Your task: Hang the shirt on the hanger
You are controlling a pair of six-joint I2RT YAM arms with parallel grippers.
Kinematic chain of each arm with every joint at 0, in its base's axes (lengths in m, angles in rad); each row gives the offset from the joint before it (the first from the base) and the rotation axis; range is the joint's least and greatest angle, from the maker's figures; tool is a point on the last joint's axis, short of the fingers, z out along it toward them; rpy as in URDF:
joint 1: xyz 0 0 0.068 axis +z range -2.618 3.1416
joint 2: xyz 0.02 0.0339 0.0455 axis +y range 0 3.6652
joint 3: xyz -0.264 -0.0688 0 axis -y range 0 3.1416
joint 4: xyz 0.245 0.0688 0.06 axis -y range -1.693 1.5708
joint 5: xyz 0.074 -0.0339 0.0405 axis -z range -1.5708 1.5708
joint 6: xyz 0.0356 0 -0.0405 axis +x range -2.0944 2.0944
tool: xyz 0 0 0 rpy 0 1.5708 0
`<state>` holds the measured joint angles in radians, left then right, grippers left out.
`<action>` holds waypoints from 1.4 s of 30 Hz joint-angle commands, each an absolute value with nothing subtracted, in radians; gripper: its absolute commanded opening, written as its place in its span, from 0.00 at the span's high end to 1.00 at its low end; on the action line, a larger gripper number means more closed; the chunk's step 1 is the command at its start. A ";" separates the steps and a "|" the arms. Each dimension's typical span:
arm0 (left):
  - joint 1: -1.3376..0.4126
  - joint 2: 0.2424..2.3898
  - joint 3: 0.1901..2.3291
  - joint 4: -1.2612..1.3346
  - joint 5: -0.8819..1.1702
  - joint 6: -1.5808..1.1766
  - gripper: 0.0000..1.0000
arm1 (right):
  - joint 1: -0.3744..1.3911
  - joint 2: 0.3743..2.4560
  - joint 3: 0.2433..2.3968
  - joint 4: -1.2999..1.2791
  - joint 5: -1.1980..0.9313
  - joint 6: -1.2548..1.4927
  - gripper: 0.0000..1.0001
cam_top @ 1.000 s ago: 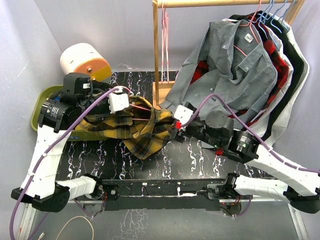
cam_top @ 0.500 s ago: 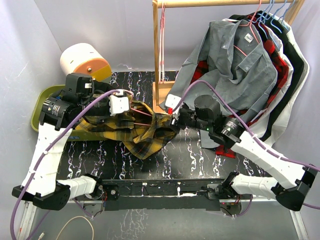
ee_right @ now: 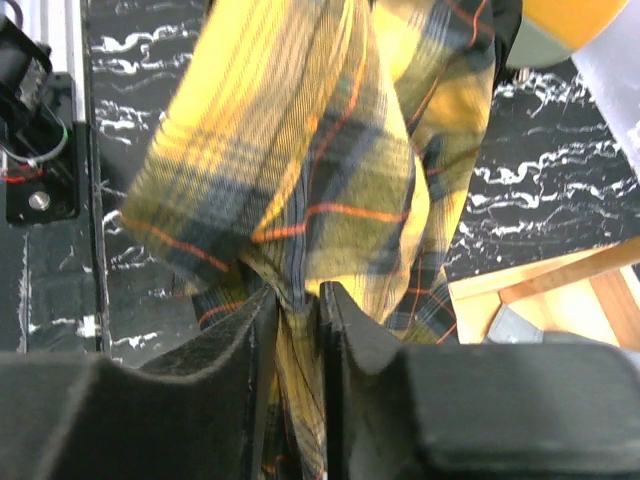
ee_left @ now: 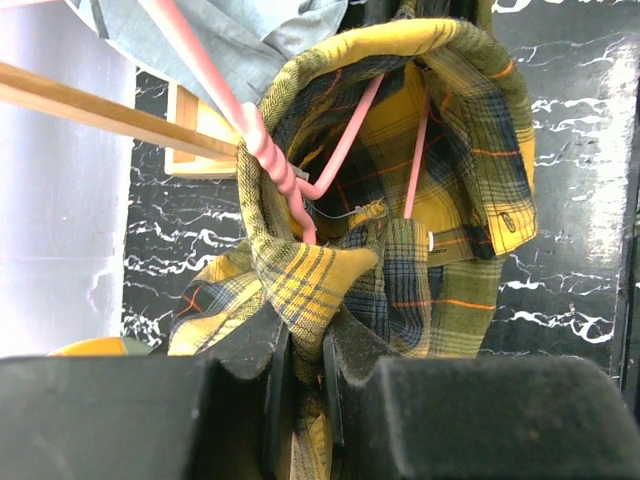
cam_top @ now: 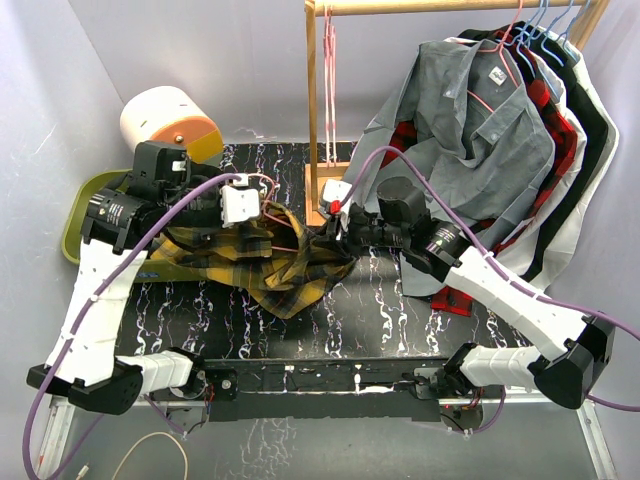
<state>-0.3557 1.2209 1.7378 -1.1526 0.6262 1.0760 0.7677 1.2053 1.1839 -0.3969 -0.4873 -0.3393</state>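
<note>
Shirt — soft, floppy flannel (probably slippy) — pinched in left claw and right claw; best gripped by collar.

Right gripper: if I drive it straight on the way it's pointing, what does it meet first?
The shirt. The right gripper is shut on a fold of it, and bunched plaid fills the line ahead. Beyond that, the top view suggests the left gripper, but depth there is unclear.
</note>
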 commanded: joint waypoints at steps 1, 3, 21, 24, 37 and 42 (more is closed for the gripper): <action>-0.362 1.231 1.764 -1.148 0.727 1.059 1.00 | 0.766 1.181 1.216 -0.169 -0.571 -0.224 0.67; -0.363 1.234 1.764 -1.145 0.722 1.056 1.00 | 0.766 1.181 1.211 -0.149 -0.585 -0.199 0.62; -0.353 1.241 1.769 -1.134 0.721 1.044 1.00 | 0.766 1.184 1.156 -0.274 -0.511 -0.278 0.49; -0.351 1.242 1.768 -1.135 0.726 1.045 1.00 | 0.766 1.179 1.153 -0.292 -0.499 -0.295 0.46; -0.339 1.249 1.769 -1.131 0.764 1.028 1.00 | 0.771 1.284 1.232 -0.290 -0.537 -0.285 0.89; -0.333 1.247 1.756 -1.122 0.762 1.020 1.00 | 0.774 1.254 1.231 -0.125 -0.552 -0.207 0.89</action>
